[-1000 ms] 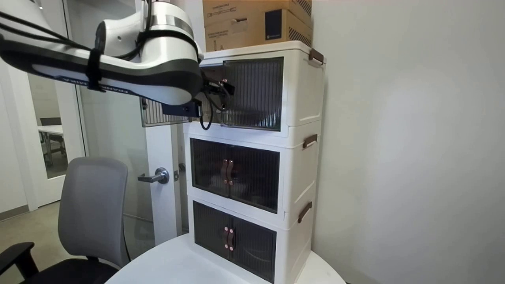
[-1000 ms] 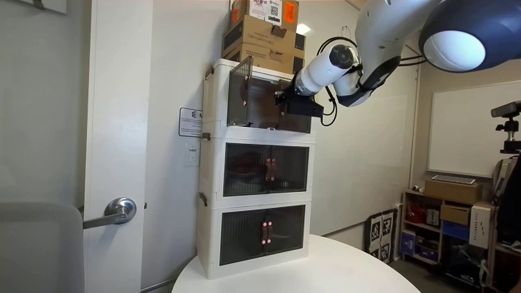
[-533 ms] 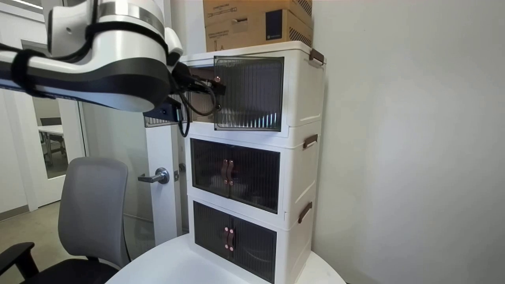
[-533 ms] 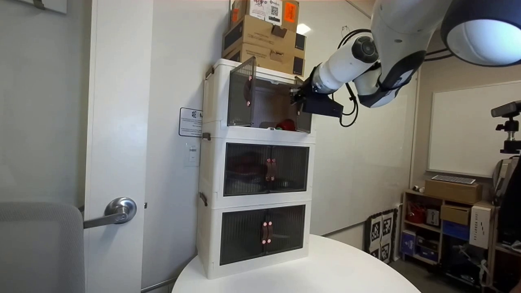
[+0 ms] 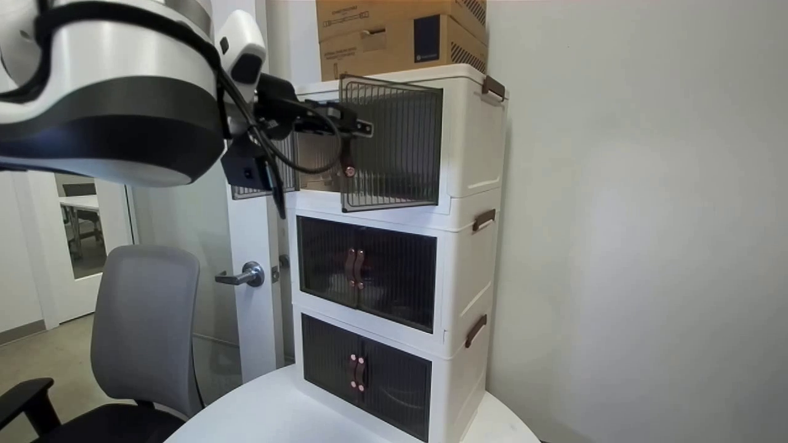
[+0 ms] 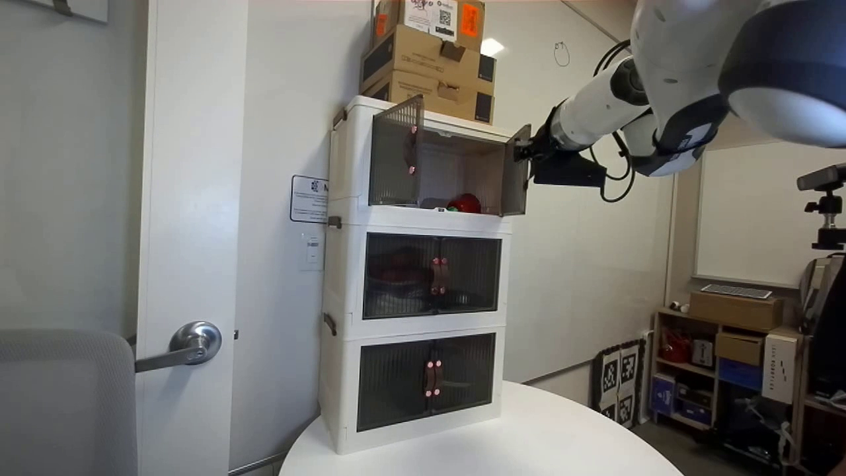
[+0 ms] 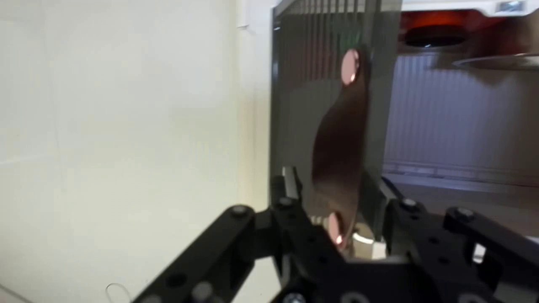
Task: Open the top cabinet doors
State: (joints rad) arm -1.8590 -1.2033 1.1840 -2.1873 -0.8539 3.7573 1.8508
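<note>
Chair (image 6: 63, 403) and room door (image 6: 188, 218) are standing at the left. Next along, a tall white cabinet (image 6: 344, 277) is resting on the round counter (image 6: 548, 430), with cardboard boxes (image 6: 423, 49) sitting on top. In its top tier, the left door (image 6: 390, 162) is hanging open, its free edge pointing toward the near side, and nothing is holding it. Past it the inside is showing, with a red thing (image 6: 468, 203) lying toward the right. The right door (image 6: 514, 188) is also standing out from the cabinet front, and the jaws are sitting spread, its handle (image 7: 340, 143) showing in the gap between the fingers (image 7: 291, 185); whether either one is touching it, the wrist view is not making clear. Farther right, the robot arm (image 6: 598, 109) is extending toward that door.

The opening is looking mostly done: the left door and the right door are both standing out, while the middle doors (image 6: 403, 274) and the bottom doors (image 6: 396, 387) are sitting shut. What is probably remaining is swinging the right door wider and then getting the jaws clear without dragging it back.
</note>
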